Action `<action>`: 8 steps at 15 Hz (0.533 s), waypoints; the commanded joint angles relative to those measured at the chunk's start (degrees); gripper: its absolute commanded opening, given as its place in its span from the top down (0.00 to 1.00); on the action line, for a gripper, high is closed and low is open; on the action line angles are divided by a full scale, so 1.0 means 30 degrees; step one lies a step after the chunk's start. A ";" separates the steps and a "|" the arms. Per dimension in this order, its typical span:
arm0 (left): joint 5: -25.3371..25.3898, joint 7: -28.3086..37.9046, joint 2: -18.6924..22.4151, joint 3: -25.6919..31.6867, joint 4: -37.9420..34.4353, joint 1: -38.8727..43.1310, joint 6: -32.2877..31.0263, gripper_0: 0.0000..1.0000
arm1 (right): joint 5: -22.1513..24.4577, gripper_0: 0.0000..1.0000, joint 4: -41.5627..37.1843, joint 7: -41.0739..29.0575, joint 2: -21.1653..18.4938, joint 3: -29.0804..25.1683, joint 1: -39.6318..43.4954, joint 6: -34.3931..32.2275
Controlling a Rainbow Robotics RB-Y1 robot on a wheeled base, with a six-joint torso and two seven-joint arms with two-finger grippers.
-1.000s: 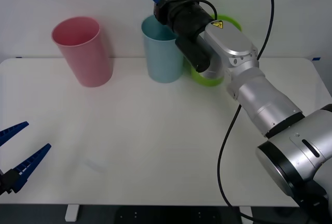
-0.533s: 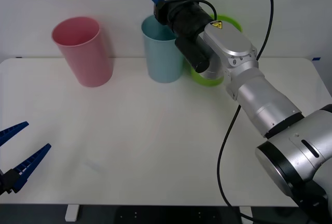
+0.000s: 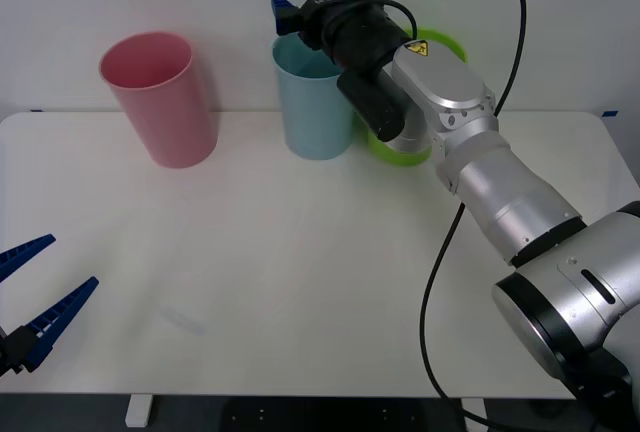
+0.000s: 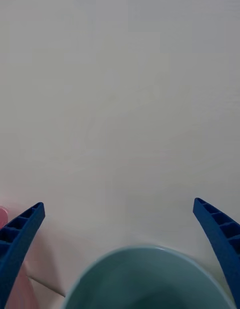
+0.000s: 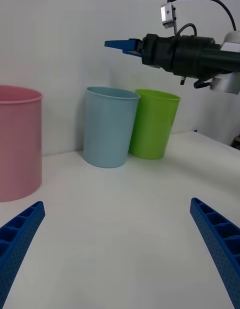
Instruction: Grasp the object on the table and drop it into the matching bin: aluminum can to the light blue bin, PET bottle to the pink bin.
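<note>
White table (image 3: 300, 282), release over the blue bin (image 3: 312, 97).

Half a second ago the right gripper (image 3: 300, 14) held the can between its fingers, above the blue bin's rim; now its fingers stand wide apart with nothing between them. The can is gone from the grip and I cannot see it; most likely it dropped into the blue bin, so the sort looks done. Pink bin (image 3: 160, 97) left of blue bin, untouched. Left gripper (image 3: 35, 302) parked near the table's front edge, spread, empty.
</note>
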 commanded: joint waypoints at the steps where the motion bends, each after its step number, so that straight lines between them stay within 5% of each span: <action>1: 0.0000 0.0001 0.0000 0.0000 0.0000 0.0000 0.0000 0.00 | -0.0123 0.00 -0.0737 -0.0030 -0.0295 0.0018 0.0583 -0.0358; 8: 0.0000 0.0001 0.0000 0.0000 0.0000 0.0000 0.0000 0.00 | -0.0182 0.00 -0.8003 -0.0499 -0.2932 0.1424 0.5652 -0.0973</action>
